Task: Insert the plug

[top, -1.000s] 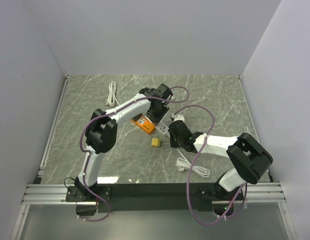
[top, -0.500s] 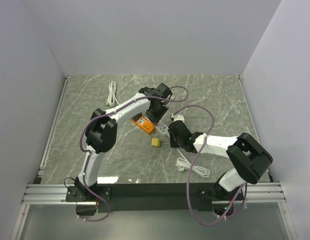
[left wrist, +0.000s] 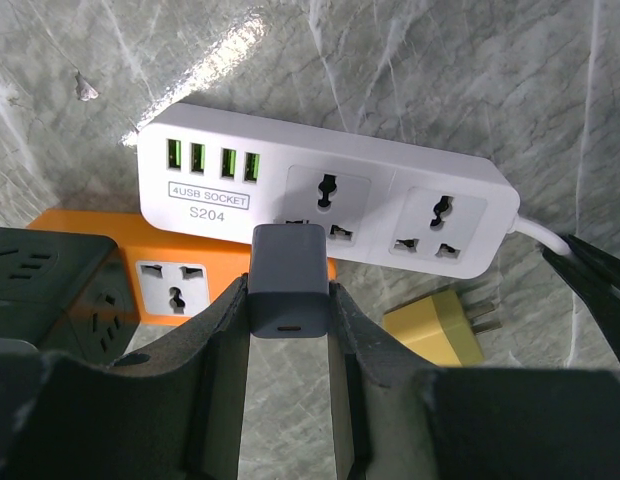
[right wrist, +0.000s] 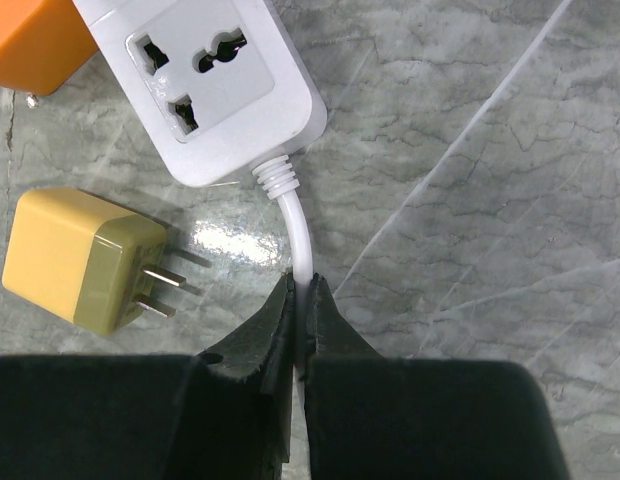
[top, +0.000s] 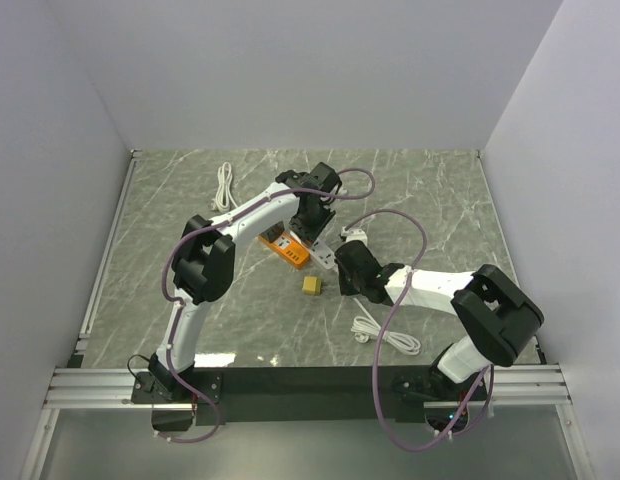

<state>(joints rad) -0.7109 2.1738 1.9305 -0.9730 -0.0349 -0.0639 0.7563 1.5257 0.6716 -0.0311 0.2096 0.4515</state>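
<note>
The left gripper [left wrist: 288, 302] is clamped on a grey plug [left wrist: 287, 268], poised over a socket of the white power strip [left wrist: 382, 165] on the table [right wrist: 460, 150]. The right gripper [right wrist: 300, 300] pinches the strip's cord [right wrist: 298, 225], steadying it. Insertion appears to be in hand. The next move likely calls for aligning the unseen prongs, then pressing straight in.
</note>
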